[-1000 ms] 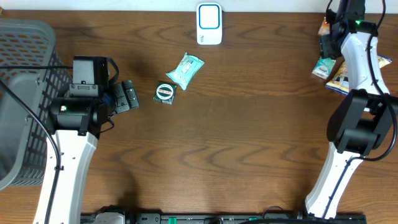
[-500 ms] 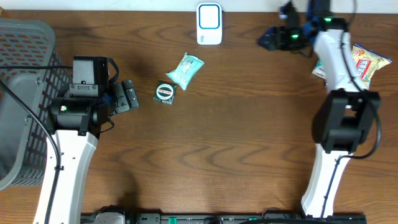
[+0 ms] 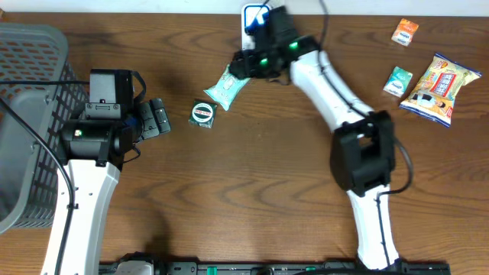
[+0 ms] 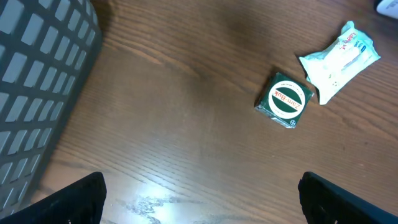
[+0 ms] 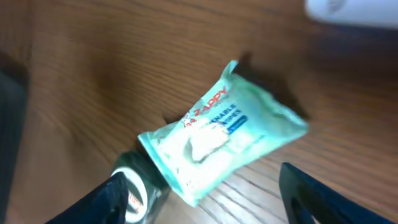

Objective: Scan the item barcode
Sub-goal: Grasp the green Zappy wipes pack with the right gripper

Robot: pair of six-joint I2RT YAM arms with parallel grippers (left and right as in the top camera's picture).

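A: Where does the item that the robot must scan lie?

B: The teal packet (image 3: pixel 228 85) lies flat on the table (image 3: pixel 252 176). It is between the white scanner (image 3: pixel 249 21) at the far edge and a small green box (image 3: pixel 202 114). The box is just beside one corner of the packet and perhaps touches it.

A: How will it handle, in your opinion?

B: It looks like a soft pouch of wipes: light and a little puffy. The smooth film may slip, and it will probably bend when lifted. I think the best hold is across the short width, near the middle of the body, not on the thin crimped ends. Where the barcode is printed I cannot tell, because the side facing up shows only brand text.

A: And the arms?

B: The right arm is stretched far across the table toward the left side. The right gripper (image 3: pixel 238 67) hovers over the upper end of the packet. Its fingers (image 5: pixel 115 199) are spread apart and hold nothing, and in the wrist view the packet shows between them. The left gripper (image 4: pixel 202 211) rests near the grey basket (image 3: pixel 30 114), with its fingers wide apart and also empty.
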